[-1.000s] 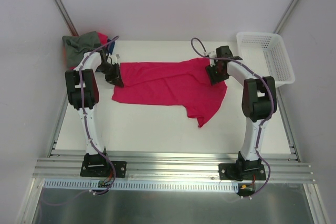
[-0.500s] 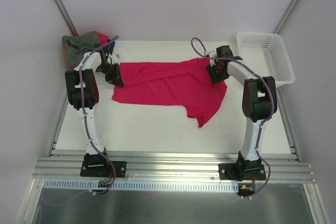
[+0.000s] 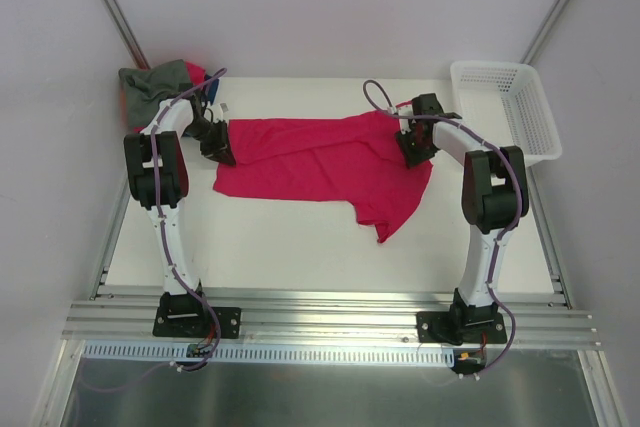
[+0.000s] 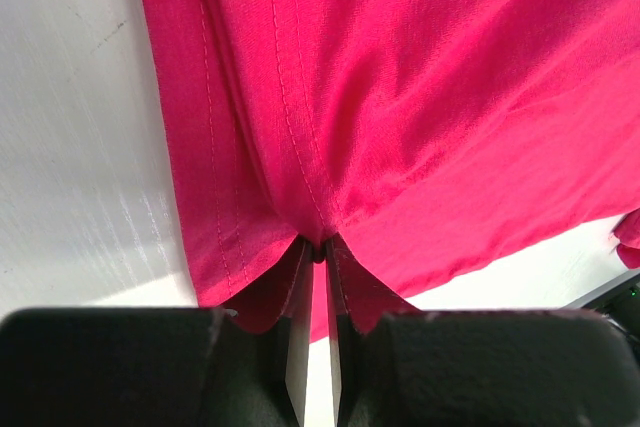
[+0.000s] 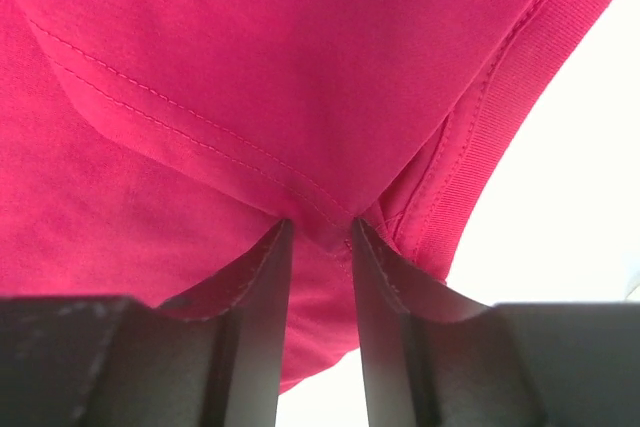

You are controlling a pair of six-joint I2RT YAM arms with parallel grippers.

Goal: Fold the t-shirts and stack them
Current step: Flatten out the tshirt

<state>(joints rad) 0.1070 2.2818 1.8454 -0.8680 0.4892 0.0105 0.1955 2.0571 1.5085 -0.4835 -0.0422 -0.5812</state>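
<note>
The crimson-red t-shirt (image 3: 320, 162) lies spread across the back middle of the white table, with one part hanging toward the front right. My left gripper (image 3: 222, 153) is at its left edge. In the left wrist view the left gripper (image 4: 318, 247) is shut on the stitched hem of the red shirt (image 4: 400, 97). My right gripper (image 3: 411, 149) is at the shirt's upper right. In the right wrist view the right gripper (image 5: 320, 229) is closing on a bunched fold of the red shirt (image 5: 250, 57) beside a ribbed band. A grey-green t-shirt (image 3: 150, 82) lies crumpled at the back left corner, with a bit of dark blue cloth (image 3: 207, 89) beside it.
A white plastic lattice basket (image 3: 490, 66) stands at the back right corner. Metal rails (image 3: 320, 312) run along the table's near edge by the arm bases. White walls enclose the back and sides.
The right wrist has shifted slightly and its cable has bent differently. The shirt and the left arm have hardly moved.
</note>
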